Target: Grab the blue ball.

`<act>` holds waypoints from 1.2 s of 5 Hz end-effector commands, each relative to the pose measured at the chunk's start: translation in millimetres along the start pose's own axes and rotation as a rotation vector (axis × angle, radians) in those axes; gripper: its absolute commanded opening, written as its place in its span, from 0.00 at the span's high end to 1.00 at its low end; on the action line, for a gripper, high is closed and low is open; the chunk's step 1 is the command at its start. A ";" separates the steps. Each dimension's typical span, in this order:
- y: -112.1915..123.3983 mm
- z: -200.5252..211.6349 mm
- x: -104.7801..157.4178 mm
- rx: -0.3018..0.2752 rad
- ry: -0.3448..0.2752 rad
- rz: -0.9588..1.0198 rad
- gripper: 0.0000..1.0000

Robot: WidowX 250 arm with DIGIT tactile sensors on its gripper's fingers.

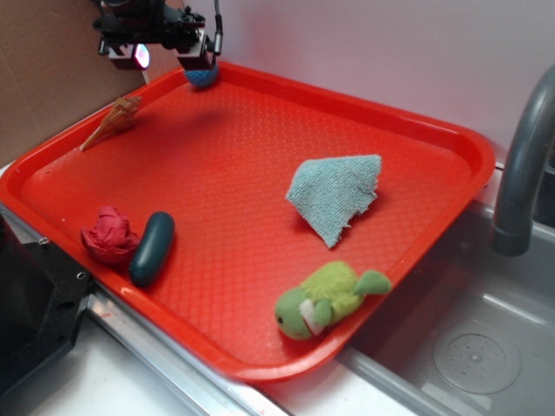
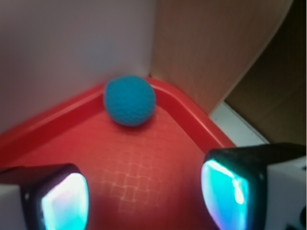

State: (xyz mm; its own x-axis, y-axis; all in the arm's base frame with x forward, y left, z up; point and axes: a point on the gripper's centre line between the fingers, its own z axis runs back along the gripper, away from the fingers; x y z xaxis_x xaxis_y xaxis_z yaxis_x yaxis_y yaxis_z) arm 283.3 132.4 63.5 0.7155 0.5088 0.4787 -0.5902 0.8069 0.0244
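Blue ball (image 2: 129, 101) sits jammed in the far corner of the red tray (image 1: 260, 156), touching or nearly touching the raised rim where the white wall and the brown board meet. My end effector (image 2: 144, 199) is wide open, nothing held, both fingertips (image 2: 64, 201) short of the ball in the wrist view; in the exterior view it hangs just above that corner.

Risks as I see them: the rim curves around the ball on two sides, so a finger could land on the rim instead of beside the ball and stall my descent. The ball is round and soft, and an off-centre close could squirt it along the rim. The wall and board leave little room behind.

Elsewhere on the tray, all well away from the ball: cone shell (image 1: 113, 121), pink crumpled thing (image 1: 109, 234), dark teal capsule (image 1: 152, 248), blue-grey cloth (image 1: 336, 195), green plush (image 1: 325, 299). Sink and faucet (image 1: 520, 165) at right. Nothing blocks the approach.
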 end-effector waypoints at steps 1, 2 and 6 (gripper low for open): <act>7.2 -14.1 40.5 0.043 -0.020 0.013 0.00; 0.5 -21.6 44.5 0.075 -0.021 -0.003 0.00; -8.6 -45.8 54.3 0.104 -0.083 0.029 1.00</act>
State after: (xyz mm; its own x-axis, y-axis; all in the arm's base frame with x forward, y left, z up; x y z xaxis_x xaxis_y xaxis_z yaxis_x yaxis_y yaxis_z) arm 331.0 159.1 23.2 0.6826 0.5516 0.4794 -0.6771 0.7242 0.1310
